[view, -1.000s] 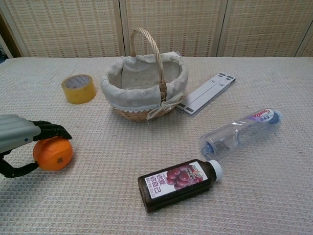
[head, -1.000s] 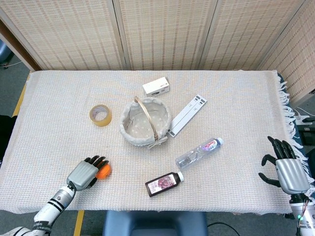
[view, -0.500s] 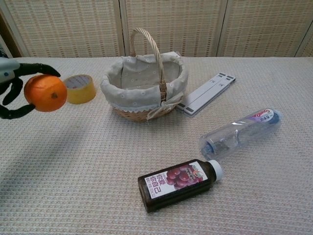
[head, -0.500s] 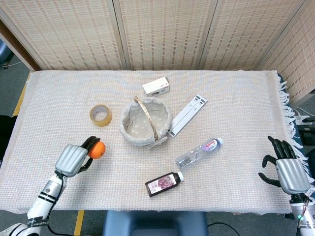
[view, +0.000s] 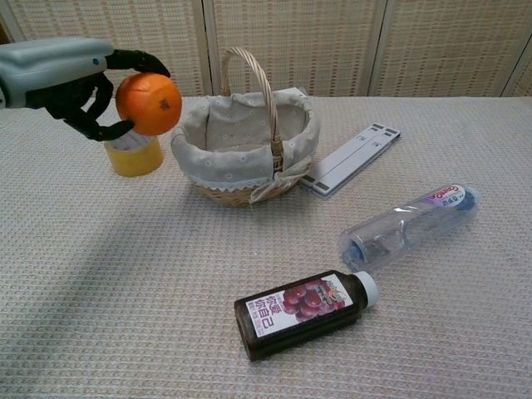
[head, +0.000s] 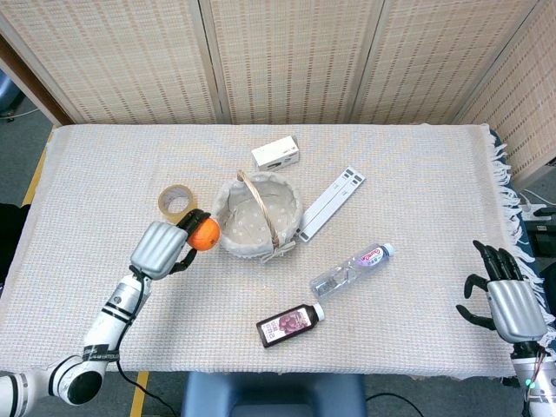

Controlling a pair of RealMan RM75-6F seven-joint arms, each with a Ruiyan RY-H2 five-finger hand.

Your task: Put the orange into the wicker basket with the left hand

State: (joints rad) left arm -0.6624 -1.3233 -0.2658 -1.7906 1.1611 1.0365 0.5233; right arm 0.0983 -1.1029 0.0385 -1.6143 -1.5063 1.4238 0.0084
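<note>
Orange [view: 149, 104] judged firm, light and round, with a slightly giving skin; likely to roll if set on a slope, so hold is best taken across its widest girth, as at present. Left hand [head: 162, 249] has its dark fingers [view: 133, 59] wrapped over the top and under the base of the fruit, gripping it from the left side. Fruit is held clear of the table, in the air just left of the wicker basket [view: 241, 158] rim and above the tape roll [view: 133, 156] in the chest view. Right hand [head: 506, 299] hovers at the near right table edge, fingers spread, holding nothing.
</note>
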